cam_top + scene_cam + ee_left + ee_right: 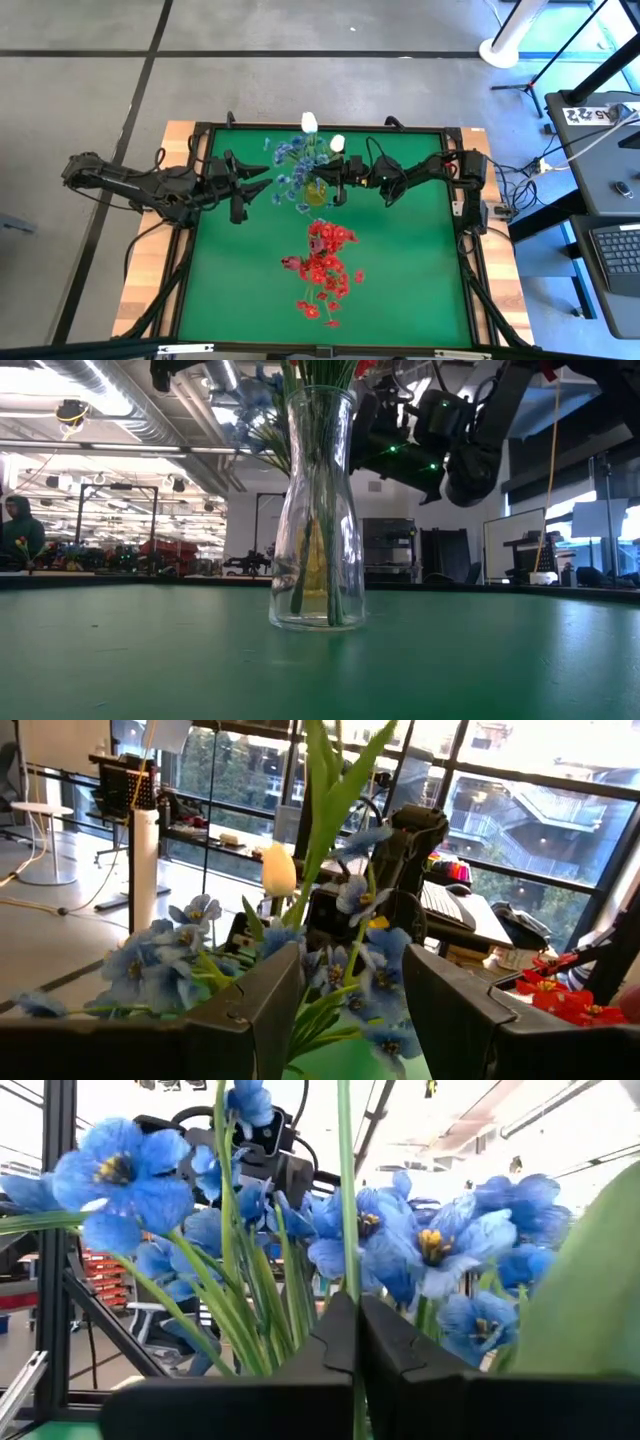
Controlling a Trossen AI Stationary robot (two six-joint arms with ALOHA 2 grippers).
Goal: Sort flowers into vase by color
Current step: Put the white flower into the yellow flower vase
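Observation:
Blue blossom sprays and two white tulip buds stand in a vase at the table's far middle. Red sprays stand by their stems in a clear glass vase nearer the front. My left gripper is open at the blue bunch's left; in its wrist view its fingers flank blue blossoms and green stems, and I cannot tell whether they touch. My right gripper is at the bunch's right, shut on a green stem. A dark pink bud shows at the red bunch's left. My right gripper pinches one thin green stem between its two shut fingers, coming level from the table's right, fingers across the stem. The stem runs upright past the fingers among the blue blossoms; its blossom lies outside the wrist view.
The green table top has a black frame around it. Bare green surface lies left and right of the red bunch. A broad green leaf is close beside my right gripper. Both arms reach in over the far half.

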